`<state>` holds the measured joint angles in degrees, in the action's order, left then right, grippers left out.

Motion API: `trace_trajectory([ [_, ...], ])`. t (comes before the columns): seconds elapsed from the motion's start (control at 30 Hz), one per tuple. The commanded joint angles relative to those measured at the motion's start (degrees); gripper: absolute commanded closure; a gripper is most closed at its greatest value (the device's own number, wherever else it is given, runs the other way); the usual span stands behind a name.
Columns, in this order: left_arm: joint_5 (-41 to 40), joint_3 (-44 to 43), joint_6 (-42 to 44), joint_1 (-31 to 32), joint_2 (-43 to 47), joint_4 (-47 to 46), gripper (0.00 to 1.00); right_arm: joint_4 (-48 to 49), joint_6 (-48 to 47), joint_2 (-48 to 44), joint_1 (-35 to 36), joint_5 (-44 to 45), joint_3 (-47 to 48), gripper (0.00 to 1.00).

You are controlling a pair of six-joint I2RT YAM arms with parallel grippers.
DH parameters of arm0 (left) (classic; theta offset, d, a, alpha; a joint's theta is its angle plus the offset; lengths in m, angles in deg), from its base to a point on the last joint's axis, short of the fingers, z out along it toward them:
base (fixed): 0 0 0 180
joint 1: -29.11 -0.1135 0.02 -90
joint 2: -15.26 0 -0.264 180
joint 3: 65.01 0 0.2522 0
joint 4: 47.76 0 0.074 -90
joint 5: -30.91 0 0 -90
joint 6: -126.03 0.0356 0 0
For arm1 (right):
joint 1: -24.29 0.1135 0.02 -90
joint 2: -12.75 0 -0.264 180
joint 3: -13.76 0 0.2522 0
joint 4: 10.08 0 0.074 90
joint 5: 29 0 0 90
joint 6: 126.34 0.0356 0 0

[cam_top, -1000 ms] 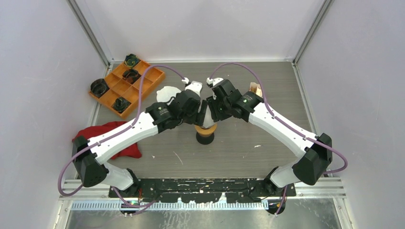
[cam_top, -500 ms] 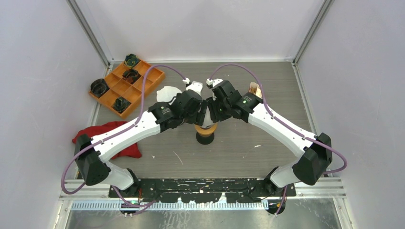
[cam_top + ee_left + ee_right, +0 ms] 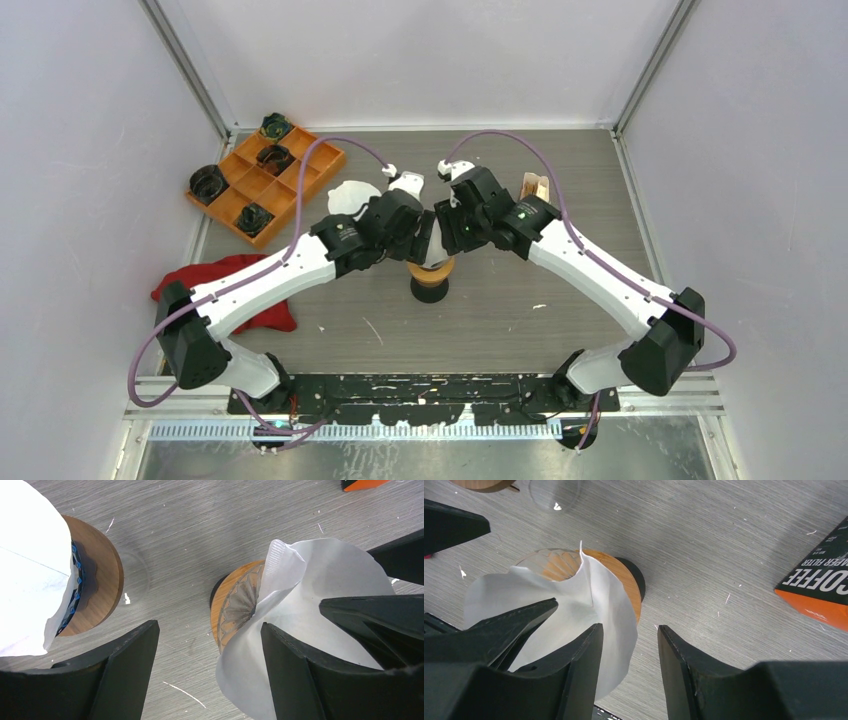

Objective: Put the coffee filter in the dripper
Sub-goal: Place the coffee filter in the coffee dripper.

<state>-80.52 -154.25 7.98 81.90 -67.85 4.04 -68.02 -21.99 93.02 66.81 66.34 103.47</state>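
— Where's the filter [image 3: 320, 590]?
— Crumpled over the dripper [image 3: 240, 605], mid-desk [image 3: 500, 320], one fold standing up.
— And the jaws?
— Both pairs open: left straddling its 9 o'clock edge, right its 3 o'clock edge, neither pinching.

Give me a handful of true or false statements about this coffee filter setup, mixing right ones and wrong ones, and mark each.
1. The white coffee filter rests on the dripper with one edge folded up. True.
2. The right gripper is clamped shut. False: its jaws stand apart, with bare table showing between them.
3. A second dripper, also holding a filter, stands nearby. True.
4. The red cloth lies on the table's right side. False: it lies on the left, under the left arm.
5. The orange tray sits at the near edge by the arm bases. False: it sits in the far left corner.
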Motion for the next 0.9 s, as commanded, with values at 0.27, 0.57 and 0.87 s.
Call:
trace_trajectory([
  [0.27, 0.77, -0.05, -0.42, -0.24, 4.58, -2.97, 0.21, 2.61, 0.95, -4.6, -0.14, 0.72, 1.8, 0.47],
  [0.57, 1.64, -0.12, -0.71, -0.21, 6.22, -3.29, 0.19, 3.39, 0.68, -5.43, -0.12, 1.3, 1.8, 0.45],
  [0.87, 2.05, -1.05, 0.27, -0.85, 3.78, -4.5, 0.18, 3.14, 0.75, -3.73, -0.15, -1.08, 0.81, 0.45],
])
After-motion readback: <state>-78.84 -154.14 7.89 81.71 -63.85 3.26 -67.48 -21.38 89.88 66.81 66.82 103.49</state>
